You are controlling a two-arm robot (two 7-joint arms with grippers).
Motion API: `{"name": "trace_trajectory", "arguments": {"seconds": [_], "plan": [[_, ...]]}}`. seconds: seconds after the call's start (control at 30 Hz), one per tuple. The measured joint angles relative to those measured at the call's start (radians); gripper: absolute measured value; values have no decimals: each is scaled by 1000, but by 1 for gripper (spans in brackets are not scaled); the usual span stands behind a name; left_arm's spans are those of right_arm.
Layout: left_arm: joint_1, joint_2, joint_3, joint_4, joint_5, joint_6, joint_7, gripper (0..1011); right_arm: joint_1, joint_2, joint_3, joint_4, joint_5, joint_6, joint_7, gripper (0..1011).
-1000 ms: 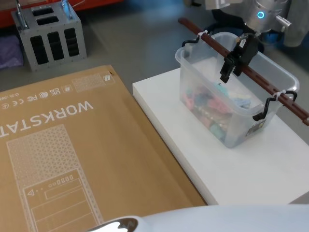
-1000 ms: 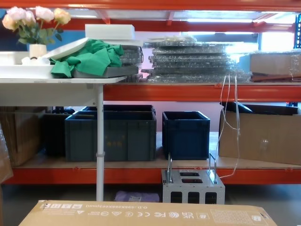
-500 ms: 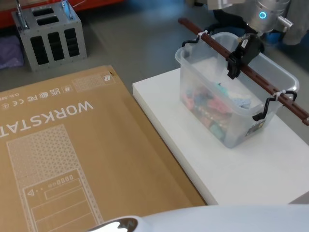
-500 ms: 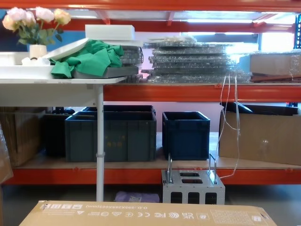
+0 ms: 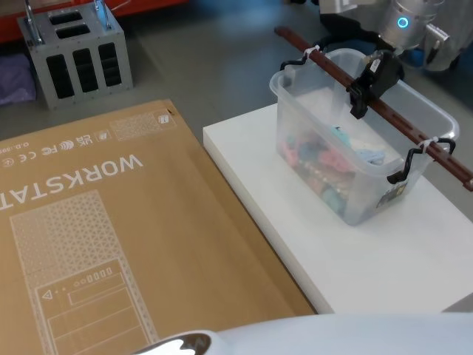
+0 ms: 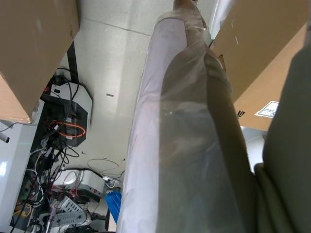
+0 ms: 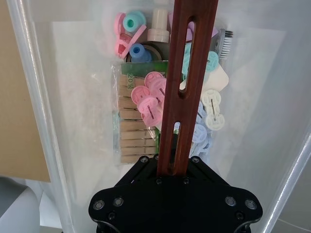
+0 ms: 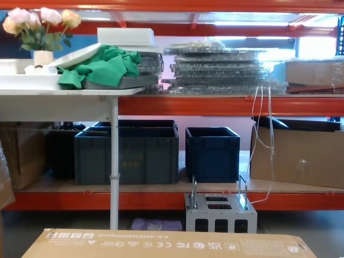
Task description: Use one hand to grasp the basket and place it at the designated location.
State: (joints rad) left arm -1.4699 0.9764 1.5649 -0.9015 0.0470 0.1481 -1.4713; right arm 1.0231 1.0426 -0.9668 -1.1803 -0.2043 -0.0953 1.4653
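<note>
White platform (image 5: 384, 251) beside a cardboard box (image 5: 111, 222) (printed WORKSTATION) carries the basket (image 5: 295, 126) of clothespins; the right gripper (image 5: 362, 100) pinches its red-brown handle (image 5: 332, 71) mid-bar. Grey floor (image 5: 214, 66), a metal block (image 5: 74, 55) and orange shelving (image 8: 215, 102) lie beyond.

The right pincer (image 5: 360, 108) is black, with angular fingers on a faceted black housing fitted with round black screws (image 7: 118, 201). Above the pincer, the right arm (image 5: 417, 11) is pale grey-white and rounded, with a blue-lit ring indicator (image 5: 399, 22). Well below the pincer, the torso edge (image 5: 332, 336) is pale grey-white and curved.
</note>
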Motion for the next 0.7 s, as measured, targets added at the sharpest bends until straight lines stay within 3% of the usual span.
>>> {"name": "trace_trajectory", "arguments": {"seconds": [0.4, 0.7], "plan": [[0, 0, 0, 0, 0, 0, 0, 0, 1, 5, 4, -12, -1, -3, 0, 0], [0, 0, 0, 0, 0, 0, 0, 0, 16, 31, 28, -62, 4, 4, 0, 0]]}}
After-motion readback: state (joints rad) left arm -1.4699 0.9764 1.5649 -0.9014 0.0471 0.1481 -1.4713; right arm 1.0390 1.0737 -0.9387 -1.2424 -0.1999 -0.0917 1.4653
